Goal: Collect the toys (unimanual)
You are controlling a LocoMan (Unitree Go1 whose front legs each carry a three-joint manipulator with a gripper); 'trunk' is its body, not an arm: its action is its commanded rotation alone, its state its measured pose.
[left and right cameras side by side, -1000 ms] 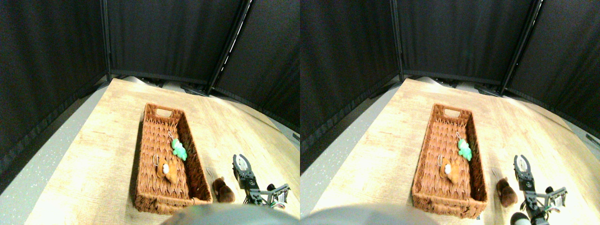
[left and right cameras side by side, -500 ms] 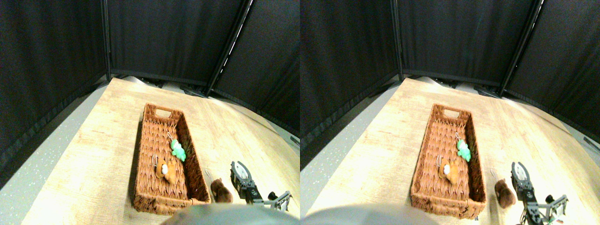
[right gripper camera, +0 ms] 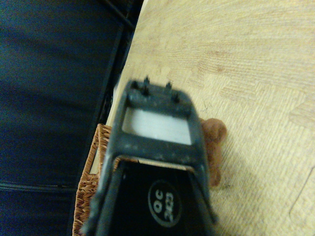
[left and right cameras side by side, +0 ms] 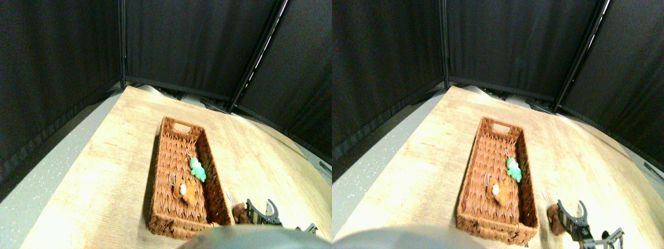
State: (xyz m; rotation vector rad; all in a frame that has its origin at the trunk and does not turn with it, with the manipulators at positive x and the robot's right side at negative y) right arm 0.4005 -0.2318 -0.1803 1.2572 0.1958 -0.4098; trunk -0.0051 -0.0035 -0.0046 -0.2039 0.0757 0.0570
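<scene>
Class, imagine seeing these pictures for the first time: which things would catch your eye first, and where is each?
The brown wicker basket on the pale wooden table stands out first, with a bright green toy and an orange toy lying inside it. Just outside its near right corner, a brown toy lies beside the right gripper.

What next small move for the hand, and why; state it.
Probably ease the hand onto the brown toy and close on it. That toy lies on the wooden table just outside the basket, right beside the hand, while the green toy and orange toy already lie inside.
</scene>
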